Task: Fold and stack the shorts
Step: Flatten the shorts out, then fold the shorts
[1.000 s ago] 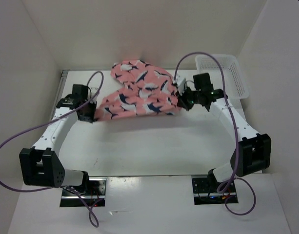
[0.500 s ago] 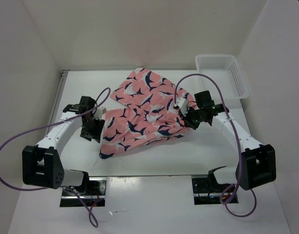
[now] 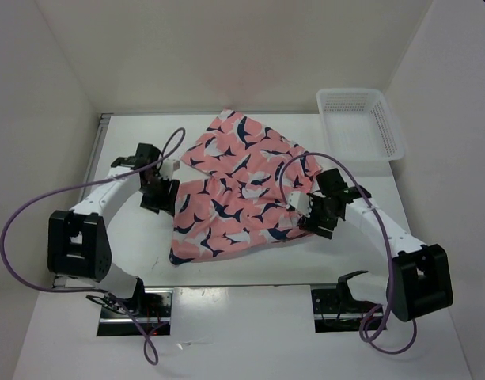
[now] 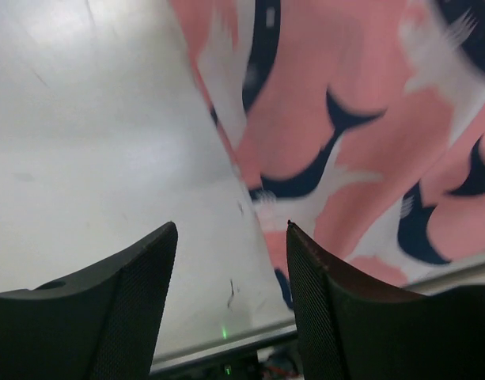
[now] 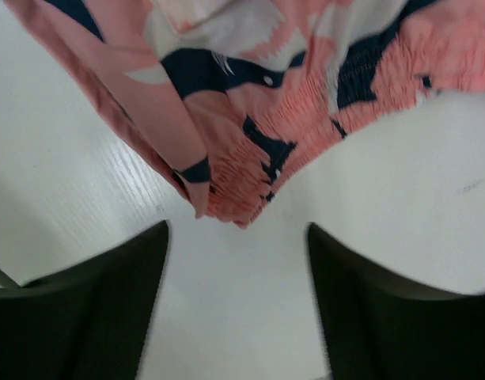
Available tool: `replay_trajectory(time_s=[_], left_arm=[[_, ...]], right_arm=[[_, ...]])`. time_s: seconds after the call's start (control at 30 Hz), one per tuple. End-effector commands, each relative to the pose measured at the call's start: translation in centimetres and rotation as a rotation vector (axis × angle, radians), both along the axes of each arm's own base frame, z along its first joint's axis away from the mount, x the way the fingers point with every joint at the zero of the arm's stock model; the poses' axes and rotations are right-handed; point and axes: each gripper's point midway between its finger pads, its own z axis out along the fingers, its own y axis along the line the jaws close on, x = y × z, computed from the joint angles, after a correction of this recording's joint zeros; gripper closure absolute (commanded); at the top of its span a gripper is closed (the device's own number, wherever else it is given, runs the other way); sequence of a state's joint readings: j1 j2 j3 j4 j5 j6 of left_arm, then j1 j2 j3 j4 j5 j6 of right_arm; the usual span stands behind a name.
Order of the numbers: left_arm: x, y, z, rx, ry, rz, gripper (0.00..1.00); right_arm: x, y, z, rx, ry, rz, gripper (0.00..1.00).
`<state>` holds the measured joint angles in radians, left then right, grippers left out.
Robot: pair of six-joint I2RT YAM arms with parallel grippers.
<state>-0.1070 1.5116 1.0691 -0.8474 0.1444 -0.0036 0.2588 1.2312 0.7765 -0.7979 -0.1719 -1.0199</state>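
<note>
The salmon-pink shorts [image 3: 242,190] with navy-and-white shark shapes lie spread and rumpled across the middle of the white table [image 3: 226,269]. My left gripper [image 3: 164,194] hovers at their left edge, open, with bare table between its fingers and the fabric [image 4: 345,134] just to the right. At the shorts' right edge my right gripper [image 3: 305,212] stands open and empty. The gathered waistband corner [image 5: 250,182] lies just beyond its fingertips, not between them.
A white mesh basket [image 3: 361,123] stands at the back right corner of the table. White walls close in the left, back and right sides. Purple cables loop from both arms.
Both arms pulled the shorts toward the near edge and laid them down. The left gripper opened first, then the right, and both let go of the fabric.
</note>
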Motion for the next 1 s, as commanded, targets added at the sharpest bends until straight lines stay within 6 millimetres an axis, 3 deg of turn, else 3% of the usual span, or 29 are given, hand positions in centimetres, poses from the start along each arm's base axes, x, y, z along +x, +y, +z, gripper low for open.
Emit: replay_trajectory(time_s=[0.0, 0.03, 0.1, 0.17, 0.2, 0.3, 0.4, 0.47, 0.5, 0.73, 0.87, 0.9, 0.97], left_arm=[[7.3, -1.0, 3.4, -0.045, -0.232, -0.005, 0.35], [8.2, -1.1, 3.7, -0.047, -0.251, -0.005, 0.35], [10.7, -1.5, 3.7, -0.061, -0.275, -0.010, 0.35], [12.0, -1.8, 2.3, -0.044, -0.269, -0.014, 0.35], [13.2, -1.7, 2.2, -0.035, -0.296, -0.010, 0.33], [13.8, -2.3, 0.2, -0.043, -0.264, -0.023, 0.33], [13.3, -3.0, -1.2, -0.059, -0.212, -0.038, 0.33], [12.6, -3.3, -2.3, -0.075, -0.168, -0.044, 0.33], [11.9, -3.4, -2.6, -0.083, -0.145, -0.047, 0.33], [14.4, -3.9, -4.8, -0.073, -0.157, -0.053, 0.37], [14.6, -4.5, -5.4, -0.086, -0.158, -0.065, 0.58], [14.5, -4.5, -5.8, -0.085, -0.149, -0.065, 0.68], [14.2, -4.4, -6.2, -0.082, -0.131, -0.065, 0.78]], right_arm=[[1.9, -2.0, 1.9, -0.113, -0.138, 0.054, 0.17], [2.6, -1.8, 3.1, -0.102, -0.187, 0.050, 0.08], [3.7, -1.1, 5.1, -0.062, -0.259, 0.055, 0.08], [4.4, 0.1, 7.6, 0.011, -0.350, 0.060, 0.08], [4.5, 0.5, 8.2, 0.038, -0.374, 0.059, 0.11], [4.0, 2.1, 10.0, 0.142, -0.426, 0.093, 0.25], [2.8, 3.6, 9.6, 0.179, -0.382, 0.124, 0.39], [1.9, 4.3, 7.9, 0.171, -0.308, 0.147, 0.43], [1.7, 4.4, 7.3, 0.167, -0.287, 0.156, 0.43], [-1.6, 6.8, 2.8, 0.134, -0.112, 0.274, 0.35], [-2.1, 7.2, 0.4, 0.122, -0.084, 0.285, 0.39], [-2.0, 7.4, -0.1, 0.120, -0.097, 0.280, 0.43], [-1.9, 7.5, -0.5, 0.124, -0.098, 0.272, 0.61]])
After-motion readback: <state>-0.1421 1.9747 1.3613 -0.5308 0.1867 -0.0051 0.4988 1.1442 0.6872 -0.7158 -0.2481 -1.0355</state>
